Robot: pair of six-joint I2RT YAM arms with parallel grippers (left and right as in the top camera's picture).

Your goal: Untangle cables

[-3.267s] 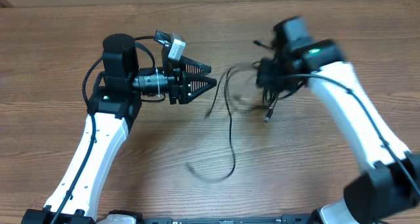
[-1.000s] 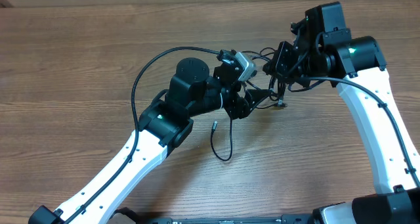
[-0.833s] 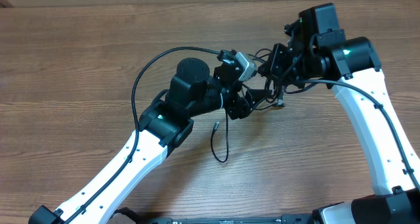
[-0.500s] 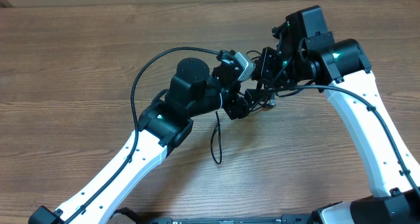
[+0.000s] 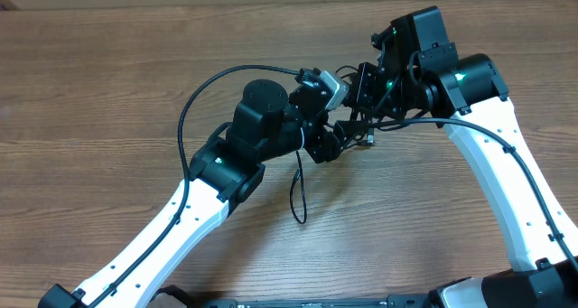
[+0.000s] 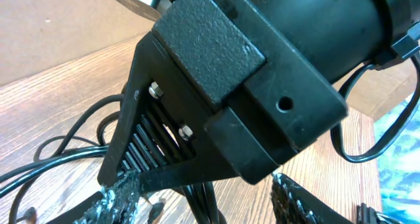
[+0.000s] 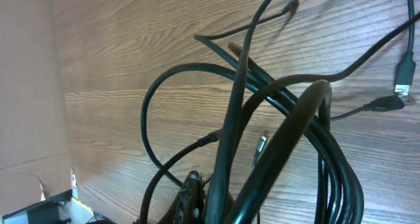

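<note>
R claw pinching the cables bunch, L claw spread right next to it (one strand btw its jaws), a loop hanging below L claw.

right gripper, black-bodied, is shown filling the frame, its ribbed finger angled downward. thin black cables are looped above the wooden table. left gripper pads are held apart below.

The wrist view's bottom edge crops the left gripper; overhead, where the cables enter the right gripper is hidden.
</note>
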